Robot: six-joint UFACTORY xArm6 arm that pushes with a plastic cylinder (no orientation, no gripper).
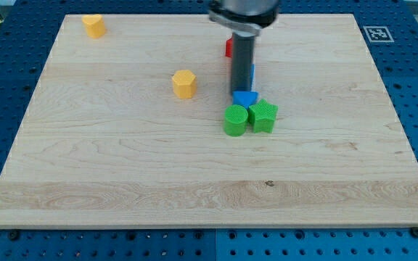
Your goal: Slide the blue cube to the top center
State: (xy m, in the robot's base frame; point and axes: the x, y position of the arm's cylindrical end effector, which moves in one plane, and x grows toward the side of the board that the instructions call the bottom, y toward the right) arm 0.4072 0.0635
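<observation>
My tip (242, 90) is near the board's centre, a little above the middle. A blue block (245, 98) lies right at the tip, on its bottom side, and touches the two green blocks below it; its shape is unclear. A narrow blue sliver (252, 73) shows at the rod's right edge; the rod hides the rest, so I cannot tell its shape. A red block (228, 48) peeks out on the rod's left, nearer the view's top.
A green cylinder (234, 120) and a green star (263, 117) sit side by side just below the blue block. A yellow block (183, 83) lies left of the rod. Another yellow block (93, 25) is at the top left corner of the wooden board (122, 181).
</observation>
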